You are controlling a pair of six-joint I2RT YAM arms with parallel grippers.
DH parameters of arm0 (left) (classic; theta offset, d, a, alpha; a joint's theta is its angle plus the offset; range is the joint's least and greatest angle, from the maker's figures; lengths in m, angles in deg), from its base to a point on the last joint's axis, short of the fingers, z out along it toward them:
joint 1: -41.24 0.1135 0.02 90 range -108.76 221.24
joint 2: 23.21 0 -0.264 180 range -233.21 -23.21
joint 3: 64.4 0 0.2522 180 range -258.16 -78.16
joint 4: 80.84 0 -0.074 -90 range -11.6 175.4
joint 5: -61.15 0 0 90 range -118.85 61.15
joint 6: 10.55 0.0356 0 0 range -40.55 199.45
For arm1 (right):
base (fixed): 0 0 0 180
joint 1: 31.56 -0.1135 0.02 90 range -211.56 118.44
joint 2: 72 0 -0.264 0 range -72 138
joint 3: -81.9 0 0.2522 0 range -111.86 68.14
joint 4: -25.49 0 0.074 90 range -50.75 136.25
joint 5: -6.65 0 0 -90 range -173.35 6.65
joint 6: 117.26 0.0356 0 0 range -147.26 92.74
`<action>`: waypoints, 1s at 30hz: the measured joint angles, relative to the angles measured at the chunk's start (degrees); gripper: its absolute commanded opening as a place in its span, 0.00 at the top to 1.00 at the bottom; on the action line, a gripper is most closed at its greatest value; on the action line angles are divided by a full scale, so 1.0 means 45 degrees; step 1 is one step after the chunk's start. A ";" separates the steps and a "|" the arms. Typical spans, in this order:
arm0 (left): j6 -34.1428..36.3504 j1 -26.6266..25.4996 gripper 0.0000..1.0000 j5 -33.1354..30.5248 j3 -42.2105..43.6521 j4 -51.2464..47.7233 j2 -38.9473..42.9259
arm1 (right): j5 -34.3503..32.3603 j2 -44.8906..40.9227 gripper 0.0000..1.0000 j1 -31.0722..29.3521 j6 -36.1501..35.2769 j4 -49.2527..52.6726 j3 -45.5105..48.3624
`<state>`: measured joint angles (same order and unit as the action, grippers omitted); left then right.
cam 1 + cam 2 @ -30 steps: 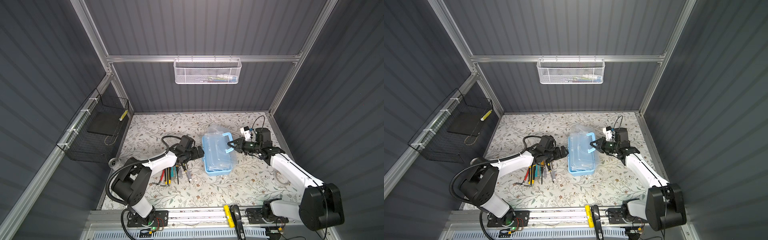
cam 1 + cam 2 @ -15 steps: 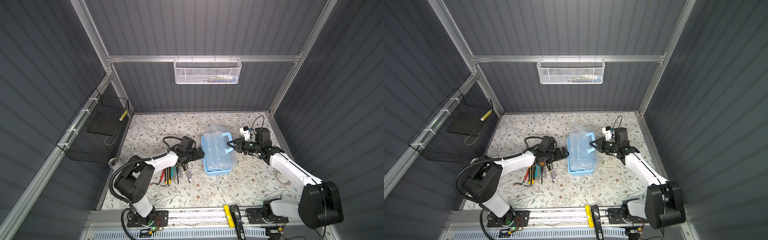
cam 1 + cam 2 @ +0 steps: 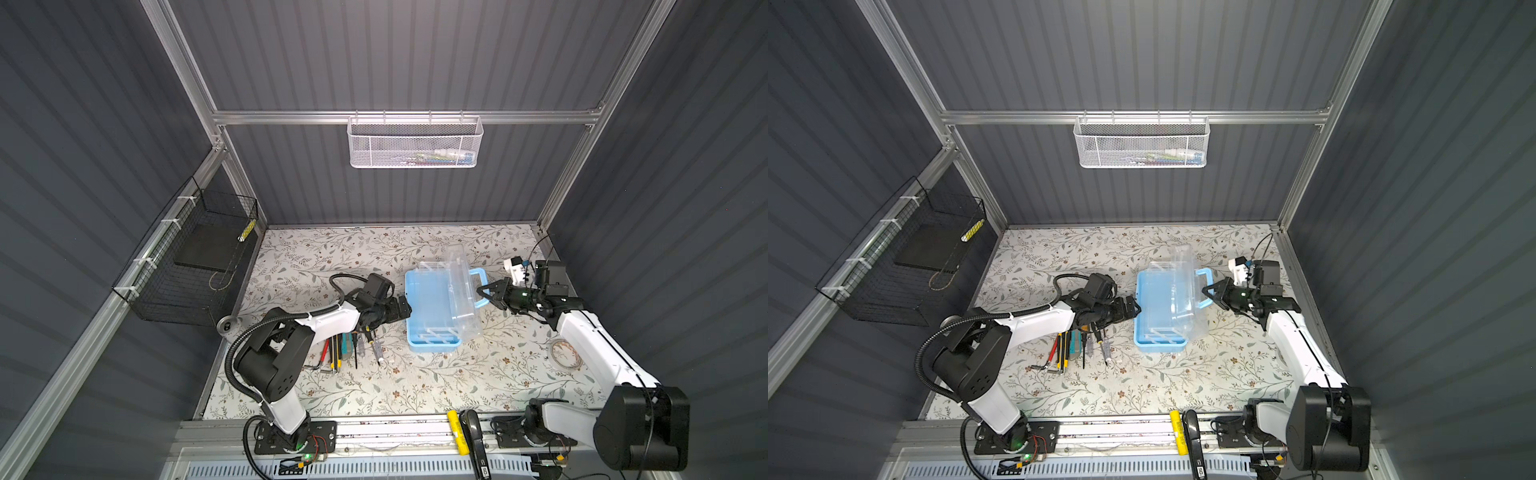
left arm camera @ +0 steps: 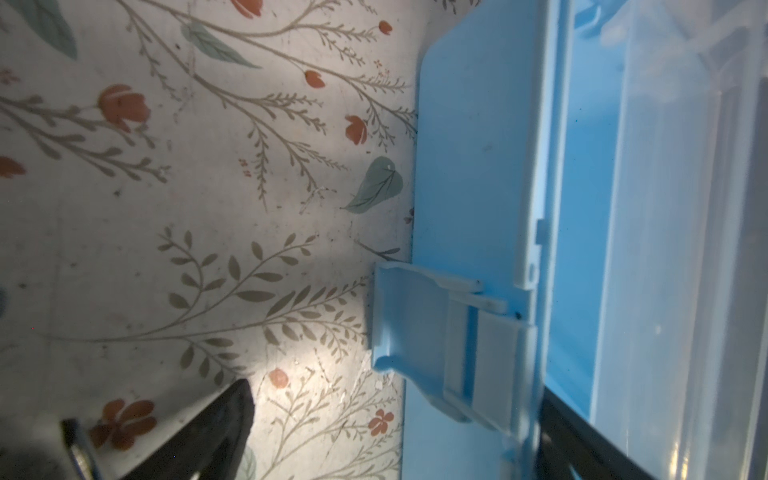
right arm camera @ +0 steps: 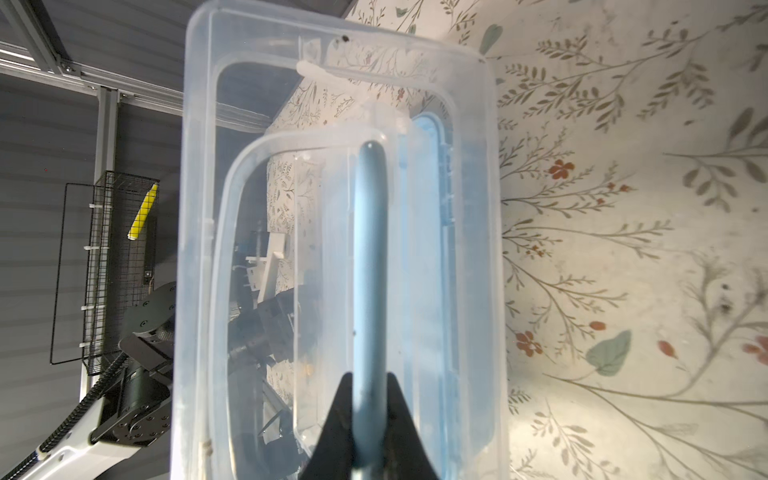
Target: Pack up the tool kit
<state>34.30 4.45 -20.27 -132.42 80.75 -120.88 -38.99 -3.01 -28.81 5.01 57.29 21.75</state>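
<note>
With the near rail at 6 o'clock, the left arm stands on its base at 7 o'clock, folds at the elbow and lies low over the floral mat (image 3: 374,386) toward the centre. The left gripper (image 3: 404,311) meets the 9 o'clock long side of the light-blue box (image 3: 428,299) with its jaws wide apart. In the left wrist view one finger (image 4: 220,428) is over the mat outside the wall and the other finger (image 4: 582,440) is inside it, beside the latch (image 4: 415,328).

The right arm stands at 5 o'clock, with its white forearm slanting toward 11 o'clock. The right gripper (image 3: 487,293) points toward 9 o'clock, jaws clamped on the blue handle (image 5: 370,249) of the clear lid (image 3: 459,286). The lid stands raised and tilted over the box's 3 o'clock side.

The box sits near the mat's centre. Loose hand tools (image 3: 347,349), screwdrivers among them, lie side by side at its 8 o'clock, partly under the left forearm. A coil of cord (image 3: 563,353) lies at 4 o'clock beside the right arm.

A black wire basket (image 3: 187,291) hangs on the 10 o'clock wall. A white mesh basket (image 3: 415,145) hangs on the ribbed grey back wall at 12 o'clock; its contents are too blurred to name.
</note>
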 measured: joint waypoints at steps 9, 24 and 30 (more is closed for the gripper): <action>0.0491 -0.0194 0.01 0.0049 0.0000 0.0126 -0.0029 | -0.0180 -0.0087 0.58 0.1282 -0.0923 0.0301 0.0083; 0.0976 -0.0413 0.01 0.0311 -0.0189 0.0291 -0.0447 | -0.0646 -0.0520 0.61 0.2093 -0.1520 0.1370 0.0083; 0.0996 -0.0423 0.00 0.0335 -0.0306 0.0330 -0.0447 | -0.1622 -0.1695 0.62 0.2059 -0.2079 0.2773 -0.0539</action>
<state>38.78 2.54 -18.76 -133.79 82.24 -122.89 -46.29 -10.64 -19.55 -4.35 69.77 19.32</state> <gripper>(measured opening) 0.995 0.386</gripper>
